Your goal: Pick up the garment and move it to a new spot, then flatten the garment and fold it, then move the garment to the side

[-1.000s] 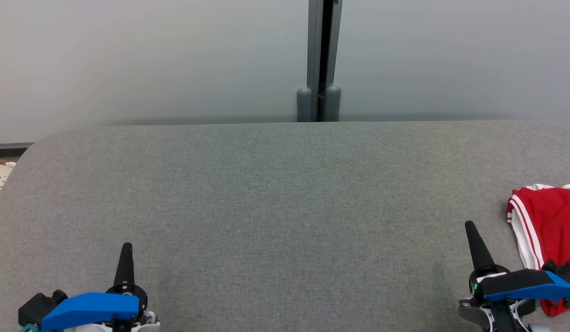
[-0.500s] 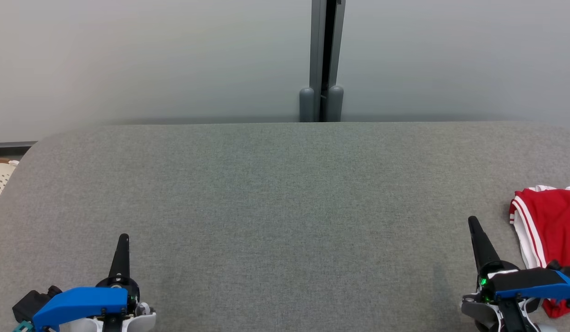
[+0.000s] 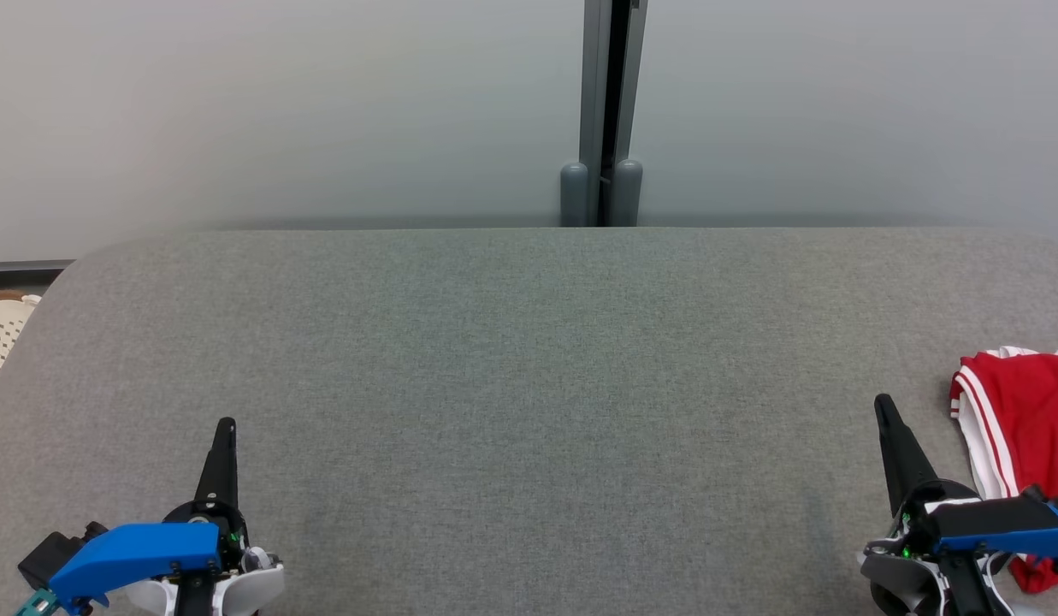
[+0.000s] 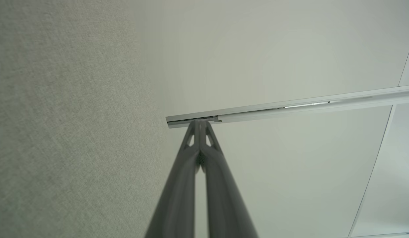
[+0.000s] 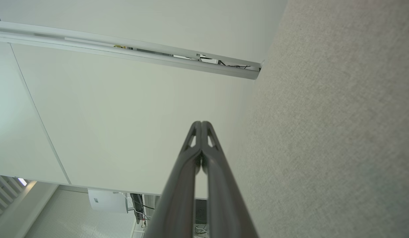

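At right edge of grey bench [image 3: 529, 385]: red garment [image 3: 1029, 406], seemingly folded, off to side as asked | left tool [image 3: 225, 435] clenched, empty | right tool [image 3: 886, 415] clenched, empty, beside garment | likely all done

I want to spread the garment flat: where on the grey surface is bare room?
The middle of the grey surface is bare, from the left gripper to the right gripper and back to the wall. Crowded: the right edge, where the red garment lies.
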Robot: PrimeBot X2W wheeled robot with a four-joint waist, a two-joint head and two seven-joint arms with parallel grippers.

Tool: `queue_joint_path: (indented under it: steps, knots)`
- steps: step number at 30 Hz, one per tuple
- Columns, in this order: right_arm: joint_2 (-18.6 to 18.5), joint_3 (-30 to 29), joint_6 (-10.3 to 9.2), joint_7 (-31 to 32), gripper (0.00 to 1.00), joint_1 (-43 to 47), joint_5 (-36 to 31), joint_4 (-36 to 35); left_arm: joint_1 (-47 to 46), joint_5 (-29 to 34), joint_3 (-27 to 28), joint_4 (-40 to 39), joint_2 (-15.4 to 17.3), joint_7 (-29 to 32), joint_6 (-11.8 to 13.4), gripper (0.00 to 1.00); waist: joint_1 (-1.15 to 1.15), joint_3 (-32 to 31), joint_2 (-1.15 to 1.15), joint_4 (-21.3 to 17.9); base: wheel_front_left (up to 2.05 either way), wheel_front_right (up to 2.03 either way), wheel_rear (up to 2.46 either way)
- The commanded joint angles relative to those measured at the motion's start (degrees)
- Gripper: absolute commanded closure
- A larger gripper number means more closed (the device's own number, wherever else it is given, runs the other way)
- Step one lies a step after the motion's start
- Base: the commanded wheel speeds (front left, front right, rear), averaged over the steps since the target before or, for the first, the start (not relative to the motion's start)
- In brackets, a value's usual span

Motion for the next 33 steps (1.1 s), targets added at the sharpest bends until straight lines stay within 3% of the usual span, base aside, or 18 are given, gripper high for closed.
queue_joint_path:
  steps: [1,24,33]
  knots:
    - [-0.29,-0.17,0.02,0.54,1.00,0.57,1.33,-0.79,-0.95,-1.08,0.50,-0.53,0.14,0.46,-0.57,1.00,0.00,0.00,0.00,0.04,0.00,0.00,0.00]
    - [-0.30,-0.85,0.02,2.72,1.00,1.19,10.33,-3.02,-1.79,-9.53,1.37,-1.82,0.14,2.73,-1.14,1.00,0.00,-0.06,0.00,0.65,0.00,0.00,0.00]
    - [-0.30,-0.83,0.02,2.69,1.00,1.17,10.09,-2.99,-1.68,-9.29,1.35,-1.77,0.14,2.71,-1.13,1.00,0.00,-0.06,0.00,0.65,0.00,0.00,0.00]
